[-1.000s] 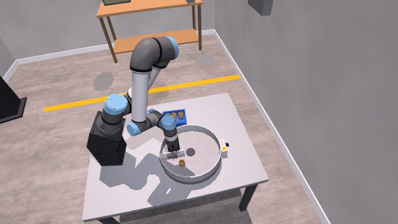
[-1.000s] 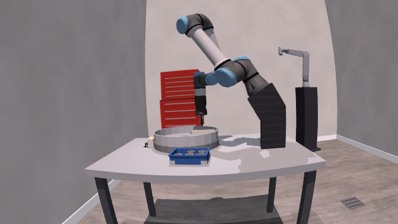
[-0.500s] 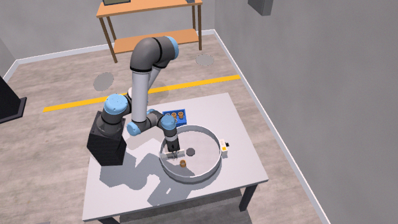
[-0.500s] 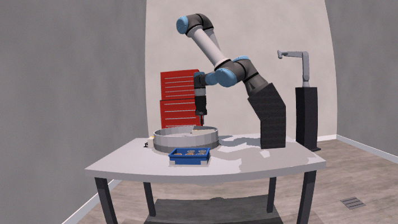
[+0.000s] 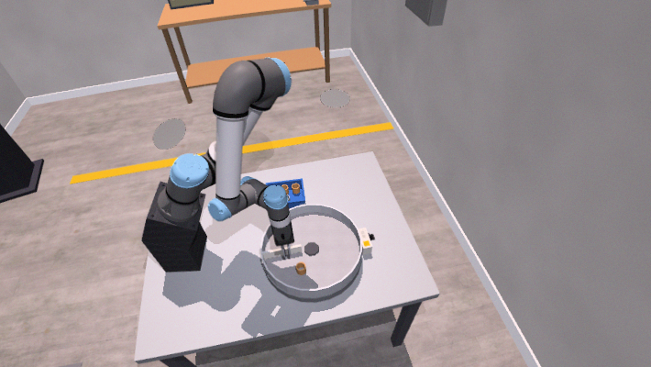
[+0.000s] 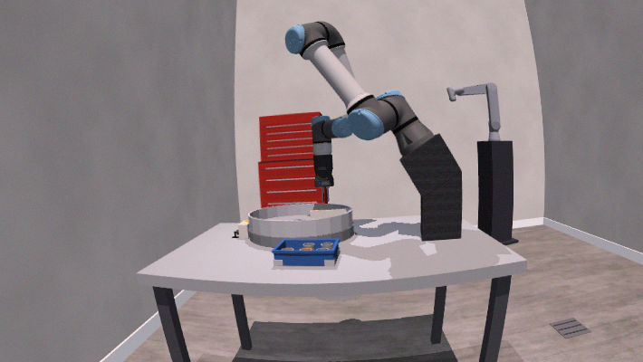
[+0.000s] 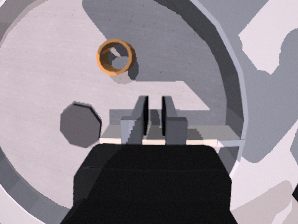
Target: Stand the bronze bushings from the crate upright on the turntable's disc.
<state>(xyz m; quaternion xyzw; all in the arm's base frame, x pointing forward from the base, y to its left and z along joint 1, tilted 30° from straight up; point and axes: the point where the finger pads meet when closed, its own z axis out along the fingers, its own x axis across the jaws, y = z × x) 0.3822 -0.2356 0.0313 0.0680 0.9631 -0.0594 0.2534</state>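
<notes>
The wrist view shows the placed bronze bushing (image 5: 301, 272) (image 6: 315, 210) (image 7: 101, 62) on the disc (image 5: 335, 263) (image 6: 290, 218) (image 7: 35, 60), just beside the hub (image 5: 312, 249) (image 7: 80, 125) and not touching it. It stands there, I judge, because the task asks for the disc and not the hub, and free space around it should let the fingers go away without a push.

The hand (image 5: 286, 257) (image 6: 324, 199) (image 7: 155, 107) is released: its 2 fingers stand a little apart, with nothing between them. It hangs above the pale bar (image 5: 295, 250) (image 6: 335, 213) (image 7: 215, 133), which lies to 1 side of the hub.

The bushing points 1 open end up, so its long axis is vertical; from above, the ring looks round and shows the inside.

Well apart from the hub, outside the turntable's wall (image 5: 312, 294) (image 6: 294, 228) (image 7: 235, 90), the blue crate (image 5: 300, 199) (image 6: 305, 259) keeps at least 2 more bronze bushings (image 5: 295, 190) (image 6: 306, 249) and the steel ones (image 6: 309, 245). So the task is not complete.
</notes>
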